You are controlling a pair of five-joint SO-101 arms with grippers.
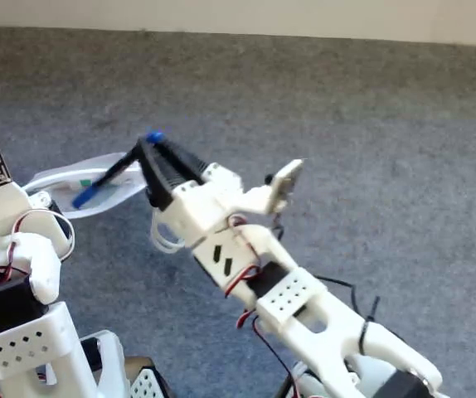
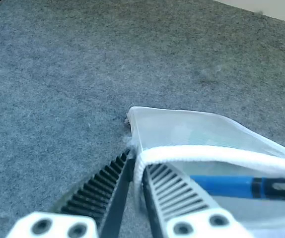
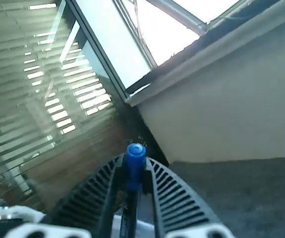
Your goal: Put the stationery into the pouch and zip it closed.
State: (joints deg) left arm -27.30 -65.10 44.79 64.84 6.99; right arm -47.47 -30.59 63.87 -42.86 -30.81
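Observation:
A translucent white pouch lies on the grey carpet at the left. In the left wrist view, my left gripper is shut on the white zipper rim at the end of the pouch, holding the mouth up. A blue pen slants down with its lower end inside the pouch. My right gripper is shut on the pen's upper end. The right wrist view shows the pen's blue cap pinched between the black fingers. Part of the pen shows through the pouch wall.
Grey carpet covers the whole surface, with free room to the right and back. A pale wall runs along the far edge. The left arm's white body stands at the near left, and wires trail by the right arm.

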